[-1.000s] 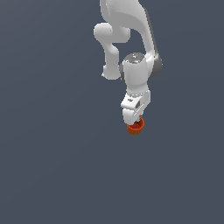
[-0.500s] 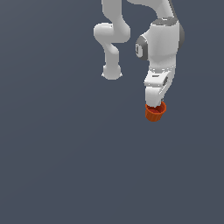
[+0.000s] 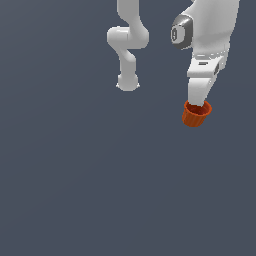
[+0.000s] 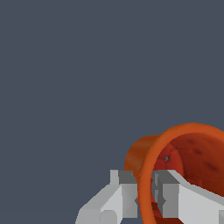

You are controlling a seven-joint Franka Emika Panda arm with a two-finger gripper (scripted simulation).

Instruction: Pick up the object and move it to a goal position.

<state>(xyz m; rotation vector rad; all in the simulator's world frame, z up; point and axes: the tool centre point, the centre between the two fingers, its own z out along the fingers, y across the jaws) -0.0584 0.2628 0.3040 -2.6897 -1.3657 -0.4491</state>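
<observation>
Plain grey tabletop, otherwise featureless. Hand (image 3: 198, 106): clamped on cup (image 3: 196, 115) wall, one finger inside the rim, one outside. Cup: hung at fingertips, tilted. Step, as judged: carrying. Next: steady transfer to goal; no marker visible.

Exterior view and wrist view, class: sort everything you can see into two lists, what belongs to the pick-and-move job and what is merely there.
Belongs to the job:
- orange-red cup, held by its rim
- gripper, one finger inside the cup, one outside

Merely there:
- grey floor
- nothing else lies about; no goal marker shows
</observation>
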